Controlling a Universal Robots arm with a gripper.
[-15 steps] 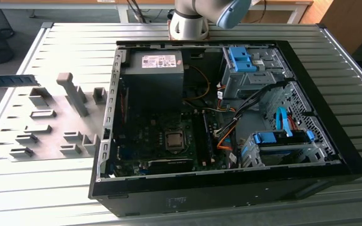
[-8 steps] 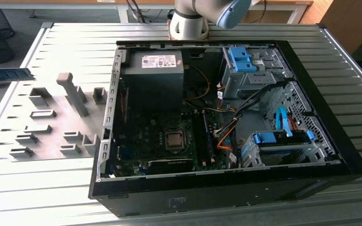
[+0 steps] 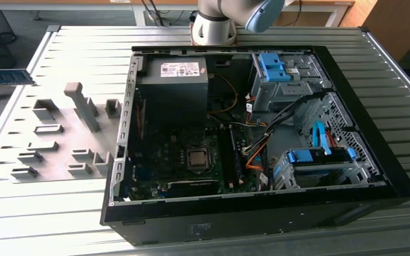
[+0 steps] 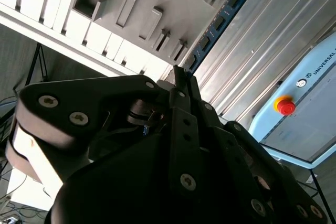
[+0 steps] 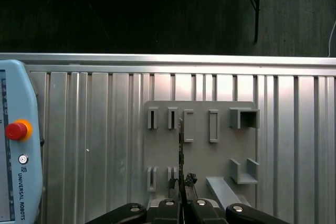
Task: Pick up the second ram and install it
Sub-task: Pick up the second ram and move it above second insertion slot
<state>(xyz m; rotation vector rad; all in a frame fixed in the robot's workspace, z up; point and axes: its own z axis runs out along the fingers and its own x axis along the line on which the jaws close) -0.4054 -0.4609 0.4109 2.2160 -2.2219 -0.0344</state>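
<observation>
Slatted table [image 5: 105,129], gripper [image 5: 181,182] apparently clamping second ram [image 5: 181,140], above holder plate [image 5: 210,156]

The desk [image 3: 84,48] is silver, ribbed in parallel stripes, and the holder plate [image 3: 55,154] on it is plain grey. The second ram [image 4: 223,14] is blue-green with a row of black chips. The gripper [image 4: 181,77] is black with silver screw heads. The computer case [image 3: 262,218] is black, with bright blue brackets [image 3: 273,66] and orange cables [image 3: 256,152]. The pale blue pendant [image 5: 16,182] carries a red button [image 5: 16,130] ringed in yellow.

One ram [image 4: 223,17], one case [image 3: 262,218], perhaps ten holders [image 3: 48,129] (grey).
</observation>
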